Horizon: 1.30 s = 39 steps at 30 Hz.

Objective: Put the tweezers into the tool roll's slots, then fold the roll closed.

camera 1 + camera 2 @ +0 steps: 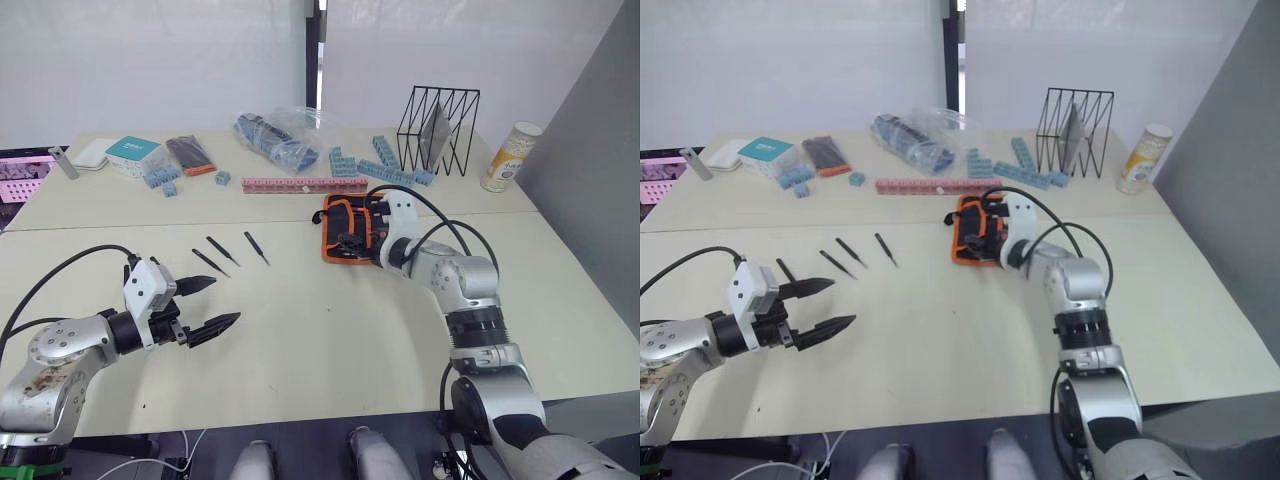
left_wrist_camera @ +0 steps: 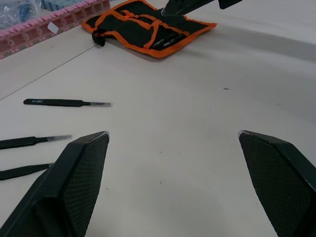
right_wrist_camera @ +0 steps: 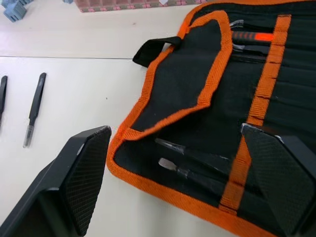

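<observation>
Black fabric w/ orange trim: the tool roll (image 1: pixel 352 229) lies open on the table (image 1: pixel 300 330) in the left eye view, near the middle-right, w/ the right gripper (image 1: pixel 372 236) over its near edge; can't judge its finger gap from here. Three tweezers (image 1: pixel 228 252) lie loose to the roll's left, well apart from it. Left gripper (image 1: pixel 208 305) hovers low over bare table near those three, fingers spread wide, holding nothing. Right eye view: same layout; a fourth dark sliver (image 1: pixel 786 270) shows just behind the left gripper, prob. another tweezer but partly hidden, can't be sure. Left wrist view: both fingers wide apart w/ bare table between; three tweezers off to one side, none touched; roll farther off, open, flap partly folded over. Right wrist view: right gripper's fingers (image 3: pixel 81 173) also wide, empty, hovering over the roll's inner face; orange inner strip (image 3: pixel 256 108) crosses the slots (image 3: pixel 212 163), and several slim tools already sit tucked there. Judgement: early-to-mid stage. Several pieces look stowed, at least three left to pick & slot, and the roll isn't folded shut yet.
</observation>
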Tool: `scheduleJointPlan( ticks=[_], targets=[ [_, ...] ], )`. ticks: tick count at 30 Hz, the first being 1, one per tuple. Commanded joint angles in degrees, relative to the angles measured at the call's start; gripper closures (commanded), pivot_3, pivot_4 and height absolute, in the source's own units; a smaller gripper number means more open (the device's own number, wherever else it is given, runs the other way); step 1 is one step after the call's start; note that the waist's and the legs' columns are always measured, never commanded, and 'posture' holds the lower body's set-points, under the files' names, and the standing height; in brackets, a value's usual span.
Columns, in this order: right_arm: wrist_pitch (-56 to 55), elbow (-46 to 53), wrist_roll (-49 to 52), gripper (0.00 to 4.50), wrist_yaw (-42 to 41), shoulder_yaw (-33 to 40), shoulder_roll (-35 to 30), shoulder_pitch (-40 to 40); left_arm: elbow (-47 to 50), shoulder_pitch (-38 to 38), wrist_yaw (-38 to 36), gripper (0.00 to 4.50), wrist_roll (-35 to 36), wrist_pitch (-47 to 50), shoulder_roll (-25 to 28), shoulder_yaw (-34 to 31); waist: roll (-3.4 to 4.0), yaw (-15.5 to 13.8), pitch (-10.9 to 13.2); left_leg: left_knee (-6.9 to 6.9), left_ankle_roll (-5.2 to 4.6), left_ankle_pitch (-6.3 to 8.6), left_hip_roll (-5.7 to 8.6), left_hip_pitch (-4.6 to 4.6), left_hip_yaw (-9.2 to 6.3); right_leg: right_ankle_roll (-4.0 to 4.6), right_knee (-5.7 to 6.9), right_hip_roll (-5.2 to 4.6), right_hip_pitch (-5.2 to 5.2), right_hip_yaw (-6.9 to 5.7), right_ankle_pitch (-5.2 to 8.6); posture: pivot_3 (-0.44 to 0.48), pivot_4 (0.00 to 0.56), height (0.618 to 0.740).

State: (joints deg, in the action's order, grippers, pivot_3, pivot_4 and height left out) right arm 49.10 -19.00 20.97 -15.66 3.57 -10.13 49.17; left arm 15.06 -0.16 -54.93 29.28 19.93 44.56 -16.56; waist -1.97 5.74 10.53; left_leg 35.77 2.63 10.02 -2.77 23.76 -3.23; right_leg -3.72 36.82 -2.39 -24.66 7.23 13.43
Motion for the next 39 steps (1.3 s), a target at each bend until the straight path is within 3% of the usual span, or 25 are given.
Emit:
scheduleJointPlan(
  ticks=[1, 9, 12, 22, 23, 32, 39],
  targets=[
    [-3.2, -3.4, 0.4, 0.00, -1.6, 1.6, 0.8, 2.7, 2.9, 0.9, 1.6, 0.04, 0.2, -1.0, -0.3, -2.4, 0.00, 0.0, 0.0, 0.00, 0.00, 0.00, 0.00, 0.00, 0.01, 0.00, 0.00, 0.00, 0.00, 0.00, 0.00, 0.000, 0.150, 0.737],
    [-10.8, -14.6, -2.7, 0.00, -2.3, 0.7, 2.9, 6.2, 5.4, 4.4, 3.6, 0.04, 0.1, -1.3, -1.0, -3.8, 0.01, 0.1, 0.0, -0.01, 0.00, 0.00, 0.00, 0.00, 0.00, 0.00, -0.02, 0.00, 0.00, 0.00, 0.00, 0.000, 0.150, 0.737],
    [-13.4, -17.7, -2.8, 0.85, -2.3, 1.9, 3.5, 7.3, 5.6, 5.6, 3.6, 0.00, 0.1, -1.4, -0.8, -4.7, 0.01, 0.2, 0.0, -0.01, 0.00, 0.00, 0.00, 0.01, 0.00, 0.01, -0.01, 0.00, -0.01, 0.00, 0.00, 0.000, 0.150, 0.737],
    [-18.3, -22.4, -4.5, 4.29, -2.0, 2.7, 4.2, 7.2, 5.9, 6.9, 2.8, 0.00, 1.0, -1.7, -1.1, -5.2, 0.02, 0.4, 0.0, -0.01, 0.00, 0.00, 0.00, 0.01, -0.01, 0.01, -0.01, 0.00, -0.01, -0.01, 0.00, 0.000, 0.150, 0.737],
    [-18.3, -22.4, -4.6, 4.44, -2.1, 2.5, 4.2, 7.0, 5.8, 6.9, 2.6, 0.00, 1.1, -1.8, -1.1, -5.1, 0.02, 0.5, 0.0, -0.01, 0.00, 0.00, 0.00, 0.01, 0.00, 0.01, -0.01, 0.00, -0.01, -0.01, 0.00, 0.000, 0.150, 0.737],
    [-9.0, -12.4, -1.5, 4.44, -5.3, 3.3, 1.8, 2.5, 2.7, 3.8, 0.3, 0.00, 0.5, -2.3, -0.4, -3.5, 0.02, 0.6, 0.0, -0.01, 0.00, 0.00, 0.01, 0.02, -0.02, 0.01, -0.02, 0.00, -0.01, -0.01, 0.00, 0.000, 0.150, 0.737],
    [11.9, 12.4, 5.3, 4.44, -9.9, -0.3, -3.8, -8.8, 1.9, 0.7, -2.3, 0.00, 1.4, -1.6, -1.3, 0.7, 0.02, 0.1, 0.0, -0.05, 0.00, 0.00, 0.01, 0.03, -0.03, 0.01, -0.03, 0.00, -0.03, -0.01, 0.02, 0.000, 0.150, 0.737]
  ],
)
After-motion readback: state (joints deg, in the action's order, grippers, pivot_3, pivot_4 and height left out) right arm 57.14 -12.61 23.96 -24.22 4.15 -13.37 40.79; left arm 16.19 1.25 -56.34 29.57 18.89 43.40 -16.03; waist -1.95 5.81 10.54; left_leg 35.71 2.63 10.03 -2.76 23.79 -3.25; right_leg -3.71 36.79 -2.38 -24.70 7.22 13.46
